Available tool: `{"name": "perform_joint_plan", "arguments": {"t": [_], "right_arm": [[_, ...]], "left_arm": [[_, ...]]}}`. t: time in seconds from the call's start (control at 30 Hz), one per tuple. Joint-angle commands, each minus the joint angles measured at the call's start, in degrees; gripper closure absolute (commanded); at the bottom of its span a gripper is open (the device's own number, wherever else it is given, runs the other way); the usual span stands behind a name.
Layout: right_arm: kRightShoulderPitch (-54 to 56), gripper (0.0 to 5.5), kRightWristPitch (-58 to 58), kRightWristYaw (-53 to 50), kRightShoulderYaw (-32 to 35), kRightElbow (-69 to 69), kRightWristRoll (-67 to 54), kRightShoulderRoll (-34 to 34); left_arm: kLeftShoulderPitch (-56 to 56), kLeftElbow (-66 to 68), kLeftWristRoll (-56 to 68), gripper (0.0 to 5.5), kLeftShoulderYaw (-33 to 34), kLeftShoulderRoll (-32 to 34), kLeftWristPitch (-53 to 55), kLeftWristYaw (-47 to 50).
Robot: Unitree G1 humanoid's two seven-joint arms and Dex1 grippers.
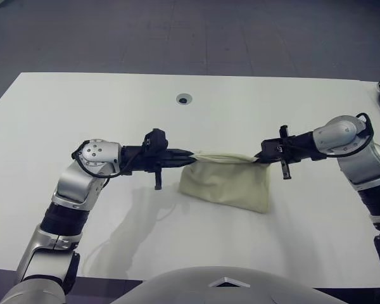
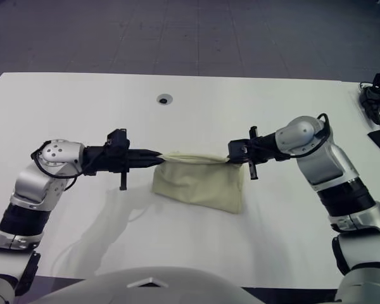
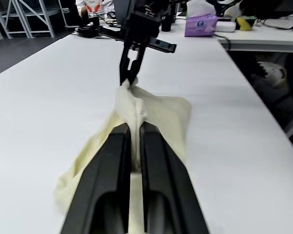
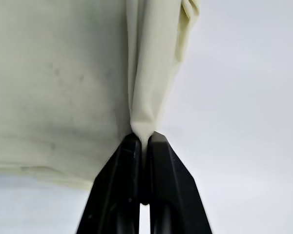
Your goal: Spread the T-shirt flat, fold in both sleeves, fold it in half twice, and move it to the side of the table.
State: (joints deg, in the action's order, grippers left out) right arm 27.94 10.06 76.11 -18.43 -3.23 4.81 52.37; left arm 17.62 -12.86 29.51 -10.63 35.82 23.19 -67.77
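The cream T-shirt (image 1: 229, 183) hangs as a folded bundle between my two grippers, its top edge stretched level above the white table (image 1: 196, 126) and its lower edge resting on the tabletop. My left gripper (image 1: 190, 154) is shut on the shirt's left top corner. My right gripper (image 1: 258, 158) is shut on the right top corner. In the left wrist view my own gripper (image 3: 135, 127) pinches cream cloth (image 3: 158, 114), and the right gripper (image 3: 129, 78) holds the far end. In the right wrist view the black fingers (image 4: 158, 161) clamp a fold of the cloth (image 4: 63, 83).
A round cable port (image 1: 184, 99) sits in the table towards the back. Black cables and gear (image 2: 372, 98) lie at the table's right edge. Bare tabletop stretches to the left, right and front of the shirt.
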Motion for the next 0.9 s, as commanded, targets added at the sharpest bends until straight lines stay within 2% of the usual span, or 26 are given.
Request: {"name": "perform_joint_plan", "arguments": {"t": [0.03,0.33,0.7,0.73,0.83,0.87,0.9], "right_arm": [[-1.1,5.49,0.4,0.5,1.6,-1.5,-0.4,2.2],[-2.7,5.49,1.0,-1.3,1.1,-0.5,1.8,2.8],[-4.2,5.49,0.7,-7.4,-1.0,2.3,6.0,0.6],[-4.2,5.49,0.2,-8.2,-1.2,2.8,6.6,0.3],[-3.8,5.49,0.2,-12.5,-1.2,4.9,8.5,-1.8],[-3.9,5.13,0.7,-13.6,-1.1,5.4,9.1,-2.4],[-4.0,5.04,1.4,-14.8,-1.0,5.7,9.5,-3.0]], "left_arm": [[2.2,-2.6,3.4,5.39,1.2,2.0,4.9,-1.6],[9.9,15.3,-14.8,5.39,-6.8,-3.5,1.5,10.3],[13.0,28.7,-24.3,5.39,-8.6,-11.1,-7.5,17.6],[13.0,29.2,-24.7,5.02,-8.3,-11.8,-8.2,18.4],[12.6,30.1,-24.3,4.54,-6.6,-15.0,-10.6,21.2],[12.4,30.3,-23.8,4.4,-5.7,-16.1,-11.1,22.5],[12.2,30.3,-23.4,4.22,-4.8,-17.1,-11.8,24.0]]}}
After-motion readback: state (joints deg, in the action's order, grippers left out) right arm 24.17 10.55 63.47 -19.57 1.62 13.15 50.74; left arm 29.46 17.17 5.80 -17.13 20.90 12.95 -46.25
